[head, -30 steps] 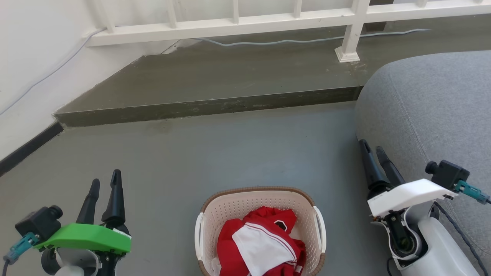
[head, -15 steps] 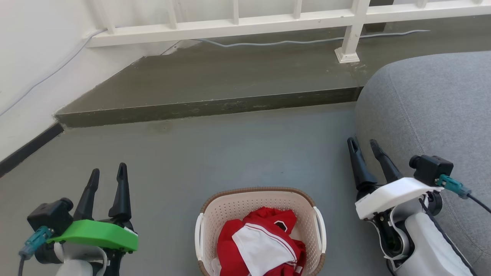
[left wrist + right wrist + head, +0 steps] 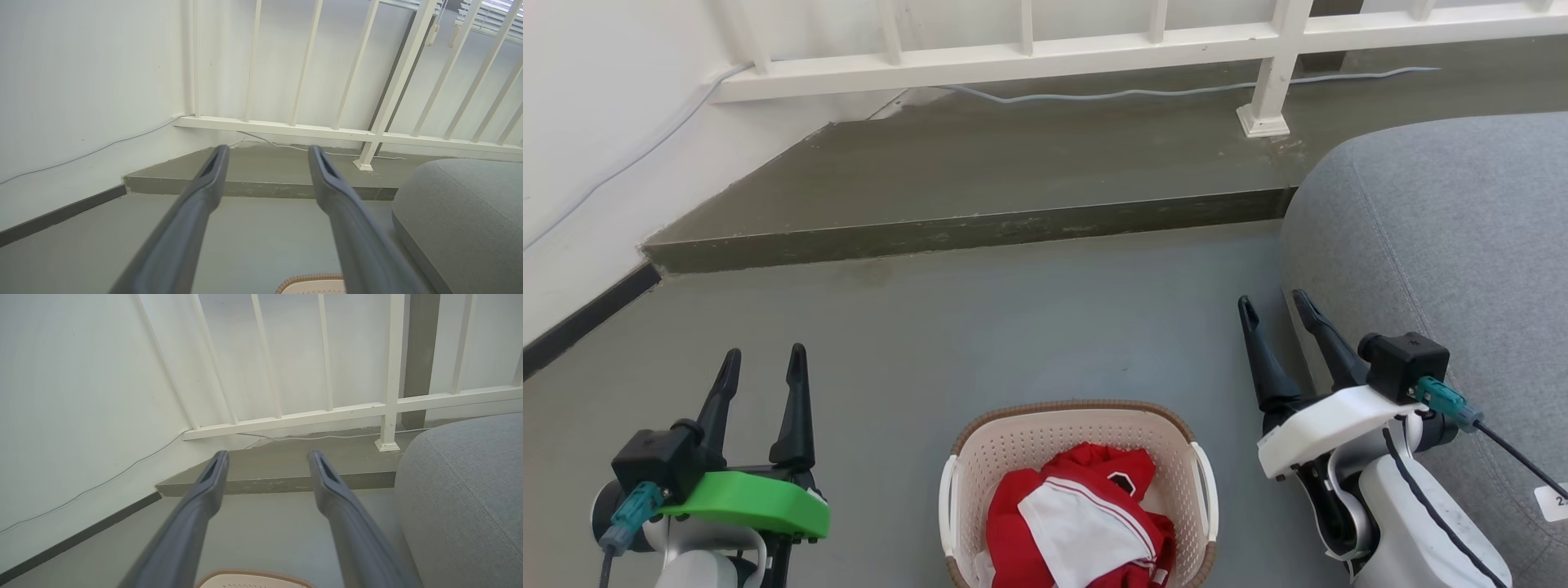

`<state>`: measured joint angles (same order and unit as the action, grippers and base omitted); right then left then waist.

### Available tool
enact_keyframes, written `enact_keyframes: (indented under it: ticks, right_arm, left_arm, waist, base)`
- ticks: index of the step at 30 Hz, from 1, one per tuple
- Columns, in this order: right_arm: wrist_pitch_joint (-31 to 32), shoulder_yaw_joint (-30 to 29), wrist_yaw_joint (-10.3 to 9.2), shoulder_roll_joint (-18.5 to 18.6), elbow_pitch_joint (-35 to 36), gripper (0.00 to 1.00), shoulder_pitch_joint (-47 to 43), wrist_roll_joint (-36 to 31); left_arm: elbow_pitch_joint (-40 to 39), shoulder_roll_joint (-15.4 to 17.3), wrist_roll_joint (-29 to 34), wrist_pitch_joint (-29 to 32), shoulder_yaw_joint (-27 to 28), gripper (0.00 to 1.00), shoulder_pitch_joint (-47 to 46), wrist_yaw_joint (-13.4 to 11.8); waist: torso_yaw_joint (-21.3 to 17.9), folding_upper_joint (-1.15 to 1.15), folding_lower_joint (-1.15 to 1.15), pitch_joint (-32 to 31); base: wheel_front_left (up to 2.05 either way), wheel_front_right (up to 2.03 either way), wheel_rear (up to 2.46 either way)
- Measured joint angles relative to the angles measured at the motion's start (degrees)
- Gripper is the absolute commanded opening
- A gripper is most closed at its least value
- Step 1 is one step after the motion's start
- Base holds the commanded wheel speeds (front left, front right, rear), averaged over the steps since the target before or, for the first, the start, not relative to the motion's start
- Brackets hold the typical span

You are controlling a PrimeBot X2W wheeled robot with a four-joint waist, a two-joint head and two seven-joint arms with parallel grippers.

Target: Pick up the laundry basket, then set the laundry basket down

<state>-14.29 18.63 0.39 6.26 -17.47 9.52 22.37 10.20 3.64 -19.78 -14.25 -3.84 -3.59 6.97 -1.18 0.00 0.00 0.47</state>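
laundry basket (image 3: 1045,442), red clothes (image 3: 1015,529) inside, tag (image 3: 1553,501) unreadable

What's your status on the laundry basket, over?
Left gripper open, empty. Right gripper open, empty. Laundry basket on floor between them, clothes inside, ungripped. Grey cushion close beside right gripper.
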Motion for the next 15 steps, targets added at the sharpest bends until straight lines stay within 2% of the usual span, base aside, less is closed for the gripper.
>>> enact_keyframes:
  ticks: [15]
  right_arm:
    - [-0.05,-1.04,0.01,-0.74,-0.44,1.0,-0.01,-1.45]
  left_arm:
    - [0.07,-0.74,0.34,0.0,0.67,1.0,0.01,0.0]
  waist:
    - [0.05,0.0,0.0,-0.06]
  base:
    - [0.0,0.0,0.0]
